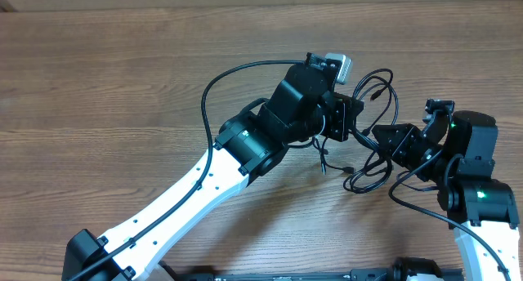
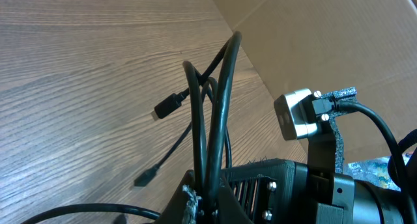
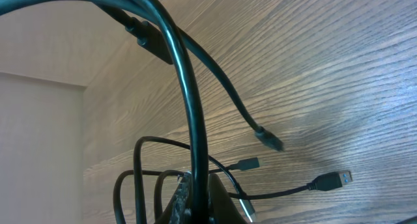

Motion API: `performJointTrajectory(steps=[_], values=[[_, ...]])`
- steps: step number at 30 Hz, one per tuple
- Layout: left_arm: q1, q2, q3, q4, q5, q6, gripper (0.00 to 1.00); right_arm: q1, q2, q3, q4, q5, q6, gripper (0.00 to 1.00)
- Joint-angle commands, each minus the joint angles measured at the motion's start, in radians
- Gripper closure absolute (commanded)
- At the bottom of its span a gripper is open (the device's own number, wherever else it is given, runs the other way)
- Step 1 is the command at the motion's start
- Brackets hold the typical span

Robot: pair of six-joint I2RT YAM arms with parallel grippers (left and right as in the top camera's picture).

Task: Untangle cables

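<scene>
Close up at my left wrist, black cables (image 2: 210, 113) rise in a bunch from between the fingers of the left gripper (image 2: 207, 199), which is clamped on them above the table (image 2: 78, 68). Over at my right wrist, the right gripper (image 3: 195, 201) is closed around a strand that arcs up and away. From overhead I see the tangle strung between both grippers, toward the table's right side.

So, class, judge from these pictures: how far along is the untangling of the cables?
Nothing looks finished: the cables are one bundle of crossing loops. In hand: the left gripper and right gripper each pinch strands of it, plugs dangling over the table. Still to do: separating every cord and laying each apart.
</scene>
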Motion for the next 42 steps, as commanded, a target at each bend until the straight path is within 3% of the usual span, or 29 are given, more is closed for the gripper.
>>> performJointTrajectory(steps=[1,3,10,26,29,42], values=[[0.002,-0.026,0.004,0.001,0.006,-0.013,0.96,-0.001,-0.002,0.008,0.003,-0.005,-0.001,0.96],[0.002,-0.026,0.004,-0.011,0.006,0.018,0.96,-0.001,-0.002,0.008,0.002,-0.005,-0.001,0.96],[0.0,-0.026,0.004,-0.133,0.008,0.314,0.96,-0.001,-0.002,0.008,0.007,-0.006,0.004,0.96],[-0.001,-0.026,0.004,-0.386,0.166,0.723,0.96,-0.001,-0.002,0.008,0.007,0.007,0.003,0.96],[-0.001,-0.026,0.004,-0.439,0.165,0.772,0.96,-0.001,-0.002,0.008,0.006,0.023,0.003,0.96],[-0.001,-0.026,0.004,-0.489,0.166,0.786,0.96,-0.001,-0.002,0.008,-0.042,0.153,0.004,0.96]])
